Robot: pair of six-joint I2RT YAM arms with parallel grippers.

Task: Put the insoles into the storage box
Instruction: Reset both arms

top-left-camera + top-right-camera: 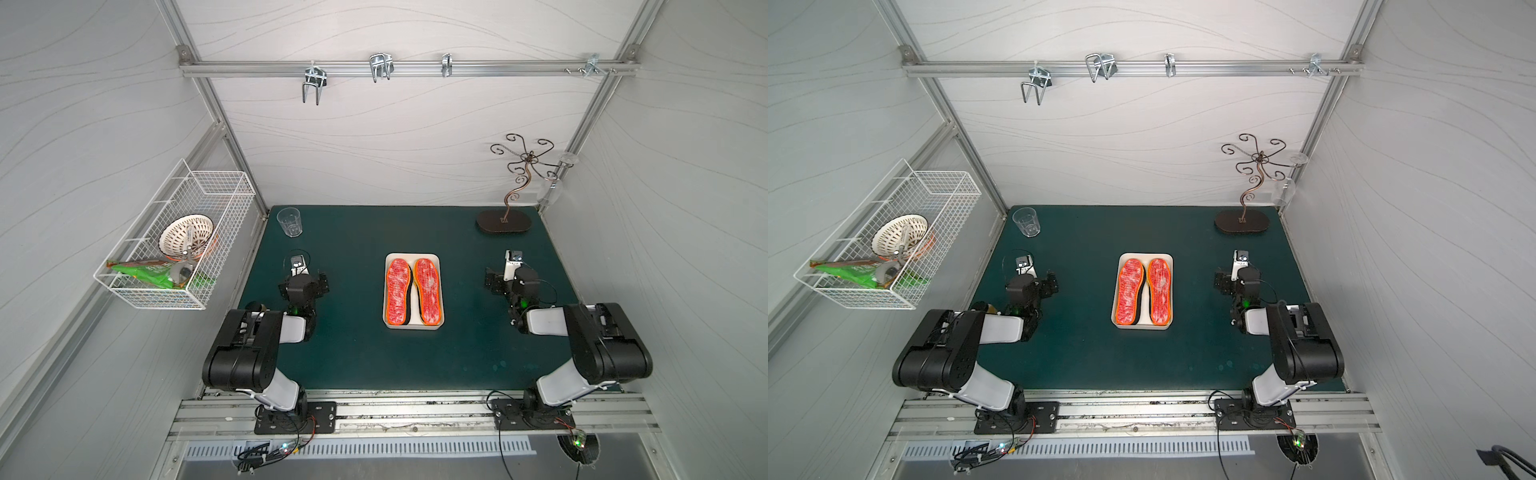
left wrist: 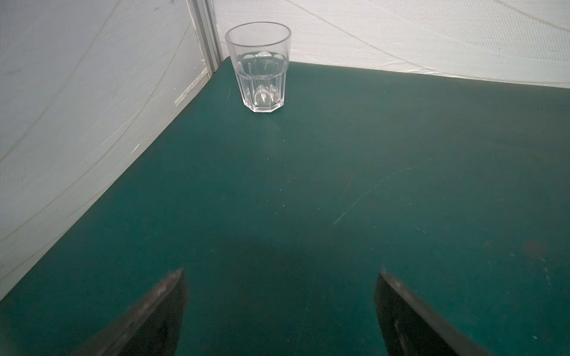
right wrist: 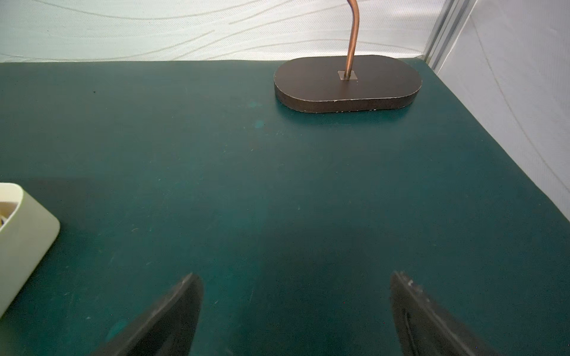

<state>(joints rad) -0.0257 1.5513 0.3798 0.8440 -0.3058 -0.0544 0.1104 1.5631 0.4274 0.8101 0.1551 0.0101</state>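
The storage box [image 1: 414,326] sits in the middle of the bench [image 1: 353,357], its long sides running from the near edge toward the far edge. The insoles lie inside it in two stacks side by side. On top of each stack is a red insole with white mottling, one on the left [image 1: 398,291] and one on the right [image 1: 428,291]. Orange and black edges of further insoles show from under them, mostly along the gap between the stacks. How many lie beneath cannot be told. Both top views show the same arrangement, with the white rim [image 1: 1142,326] showing all around the stacks.

The left gripper [image 2: 281,277] hovers over bare bench between the box and the left edge, well apart from the box. Its jaws are spread wide and grasp nothing. It faces the clear drinking glass [image 2: 258,67], which stands upright in the far left corner.

The right gripper [image 3: 294,277] hangs over bare bench between the box and the right edge, its jaws likewise released and empty. One rounded corner of the box [image 3: 27,234] shows at the side of the right wrist view. Ahead of it, the dark oval base of a copper scrollwork stand [image 3: 347,83] rests in the far right corner.

A white wire basket [image 1: 174,232] hangs on the left wall, off the bench, holding a slotted bowl and green packets.
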